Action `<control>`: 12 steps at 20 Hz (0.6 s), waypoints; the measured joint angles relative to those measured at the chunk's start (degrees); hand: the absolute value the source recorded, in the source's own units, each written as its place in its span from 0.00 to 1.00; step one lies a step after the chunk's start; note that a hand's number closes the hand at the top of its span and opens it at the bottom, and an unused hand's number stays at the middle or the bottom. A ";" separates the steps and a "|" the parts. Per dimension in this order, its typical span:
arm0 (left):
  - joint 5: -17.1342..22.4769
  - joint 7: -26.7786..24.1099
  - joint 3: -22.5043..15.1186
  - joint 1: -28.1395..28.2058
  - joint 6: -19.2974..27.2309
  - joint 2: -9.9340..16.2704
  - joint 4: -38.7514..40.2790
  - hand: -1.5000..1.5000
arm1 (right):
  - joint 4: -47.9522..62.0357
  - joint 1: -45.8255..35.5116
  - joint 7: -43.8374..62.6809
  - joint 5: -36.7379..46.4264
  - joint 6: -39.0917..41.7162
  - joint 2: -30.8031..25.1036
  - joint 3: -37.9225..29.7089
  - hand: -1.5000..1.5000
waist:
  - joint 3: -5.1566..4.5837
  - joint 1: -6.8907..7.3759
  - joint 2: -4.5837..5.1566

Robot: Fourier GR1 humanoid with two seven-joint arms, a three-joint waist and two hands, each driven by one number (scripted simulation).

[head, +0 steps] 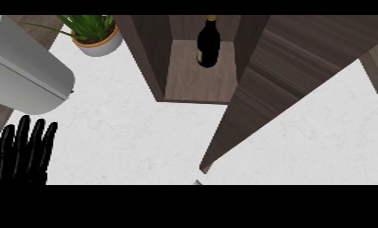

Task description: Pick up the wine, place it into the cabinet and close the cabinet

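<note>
A dark wine bottle point(207, 44) with a gold cap stands upright inside the brown wooden cabinet point(199, 84), towards the back of its floor. The cabinet's door point(273, 82) hangs open, swung out to the right and reaching toward the view's lower edge. My left hand point(26, 149) shows at the lower left with its fingers straight and pointing up, holding nothing, well away from the cabinet. A tiny grey tip at the bottom edge point(197, 182) is all that shows near the door; my right hand itself is out of sight.
A potted green plant point(96, 34) in a pale pot stands at the back left beside the cabinet. A large grey rounded appliance point(29, 72) fills the left side. The white counter point(133, 132) spreads in front.
</note>
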 measured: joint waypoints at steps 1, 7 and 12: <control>0.70 -0.29 1.01 0.81 -0.94 0.51 -0.07 0.00 | 0.87 -2.13 0.36 0.06 -2.00 0.41 0.86 1.00 | 0.01 0.09 0.03; 4.96 -0.54 6.66 3.68 -7.15 4.20 -0.66 0.00 | 4.53 -14.35 0.47 -2.80 -11.89 -1.84 1.28 1.00 | 0.01 1.14 0.28; 7.76 -0.90 10.59 4.26 -11.86 5.97 0.94 0.00 | 13.52 -27.06 0.43 -6.63 -19.35 0.86 0.39 1.00 | 0.03 1.47 0.48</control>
